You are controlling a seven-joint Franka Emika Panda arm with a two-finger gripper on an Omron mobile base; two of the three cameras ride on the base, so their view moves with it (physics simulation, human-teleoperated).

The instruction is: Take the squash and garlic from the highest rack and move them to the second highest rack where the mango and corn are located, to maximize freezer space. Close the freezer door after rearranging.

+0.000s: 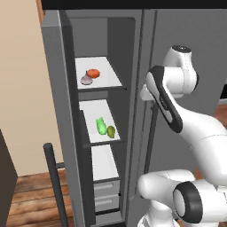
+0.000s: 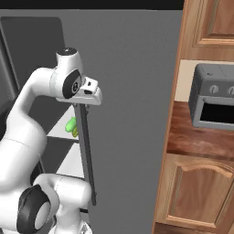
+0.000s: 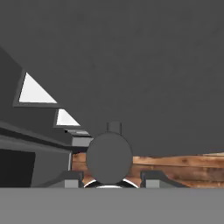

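The freezer door (image 1: 57, 111) stands open on the left. An orange squash (image 1: 93, 73) and a pale garlic (image 1: 86, 80) lie side by side on the highest rack (image 1: 111, 77). On the second highest rack (image 1: 95, 111) sit the green corn (image 1: 101, 126) and the mango (image 1: 111, 131); the corn (image 2: 70, 124) also peeks out past the arm. My gripper (image 2: 93, 97) hangs outside the freezer, to its right, just above a dark vertical handle (image 2: 86, 155). The gripper (image 3: 112, 180) is open and holds nothing, and the round end of that handle (image 3: 109, 157) shows between the fingertips.
The grey fridge front (image 2: 132, 114) fills the space right of the freezer. The open door's own handle (image 1: 53, 177) sticks out low on the left. Lower shelves and drawers (image 1: 106, 195) sit below the racks. Wooden cabinets and an oven (image 2: 212, 100) stand far right.
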